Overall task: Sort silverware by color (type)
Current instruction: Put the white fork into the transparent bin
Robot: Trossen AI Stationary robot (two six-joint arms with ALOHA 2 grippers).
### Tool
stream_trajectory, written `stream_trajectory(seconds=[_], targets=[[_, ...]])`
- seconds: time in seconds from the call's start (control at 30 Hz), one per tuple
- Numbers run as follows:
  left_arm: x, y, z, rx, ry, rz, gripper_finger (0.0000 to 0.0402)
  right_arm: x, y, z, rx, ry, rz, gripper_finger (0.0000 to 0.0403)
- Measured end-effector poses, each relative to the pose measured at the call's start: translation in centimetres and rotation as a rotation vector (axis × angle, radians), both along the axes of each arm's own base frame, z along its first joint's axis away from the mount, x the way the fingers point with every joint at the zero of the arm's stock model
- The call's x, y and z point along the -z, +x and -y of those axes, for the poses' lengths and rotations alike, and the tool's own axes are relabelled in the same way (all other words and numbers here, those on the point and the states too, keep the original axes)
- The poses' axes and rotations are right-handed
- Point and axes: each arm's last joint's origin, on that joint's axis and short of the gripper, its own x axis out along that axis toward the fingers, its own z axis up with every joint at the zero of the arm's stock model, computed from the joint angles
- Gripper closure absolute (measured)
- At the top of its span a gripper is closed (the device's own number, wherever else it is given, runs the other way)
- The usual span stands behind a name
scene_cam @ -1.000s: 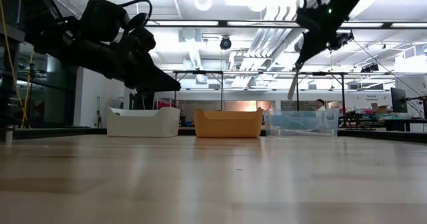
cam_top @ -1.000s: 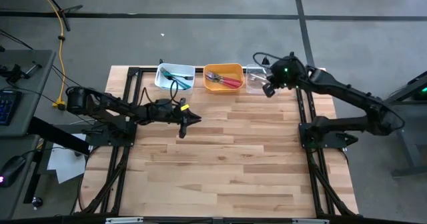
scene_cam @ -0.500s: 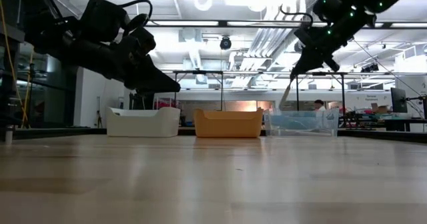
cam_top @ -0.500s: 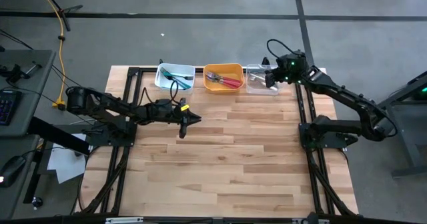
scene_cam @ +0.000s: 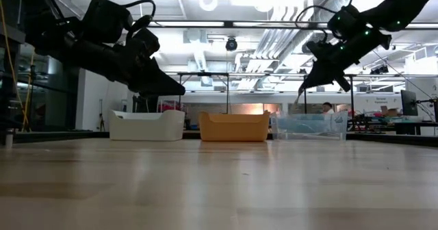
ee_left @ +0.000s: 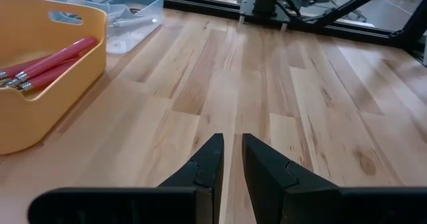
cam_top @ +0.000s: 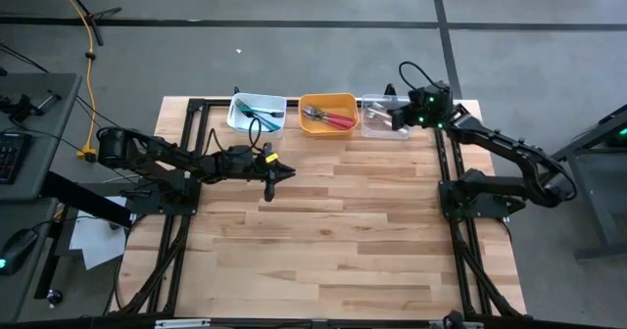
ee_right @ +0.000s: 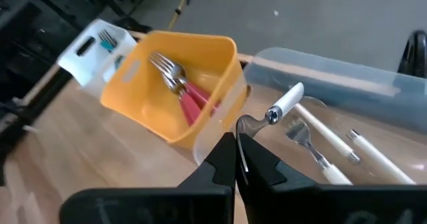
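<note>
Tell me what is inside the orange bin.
The orange rectangular plastic bin holds red-handled forks with silver metal tines, tines toward the white bin. Their exact count is unclear because they overlap, and the near wall hides part of the floor.

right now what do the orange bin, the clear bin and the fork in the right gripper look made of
Orange bin: opaque matte plastic, probably, with moulded rounded corners. Clear bin: see-through plastic, forks showing through its wall. White-handled fork in the right gripper: shiny metal neck, glossy white handle, likely plastic.

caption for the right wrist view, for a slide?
Right gripper shut on a white-handled fork, over the clear bin beside the orange bin.
</note>
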Motion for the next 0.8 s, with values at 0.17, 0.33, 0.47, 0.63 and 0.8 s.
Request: stream_trajectory(seconds=[0.17, 0.33, 0.47, 0.63, 0.8], targets=[[0.0, 0.0, 0.0, -0.005, -0.001, 0.001, 0.0355, 1.4, 0.6, 0.8, -0.004, 0.027, -0.041, 0.04], [0.0, 0.0, 0.0, -0.01, -0.014, 0.004, 0.0355, 2.2, 1.0, 1.4, -0.002, 0.04, -0.051, 0.0386], [0.0, 0.0, 0.0, -0.011, -0.017, 0.004, 0.0355, 2.2, 1.0, 1.5, 0.005, 0.03, -0.055, 0.0359], [0.0, 0.0, 0.0, -0.011, -0.017, 0.002, 0.0355, 2.1, 0.9, 1.6, 0.048, 0.009, -0.08, 0.0299], [0.1, 0.0, 0.0, -0.012, -0.02, -0.005, 0.0355, 1.4, 0.9, 1.8, 0.058, -0.019, -0.139, 0.0249]])
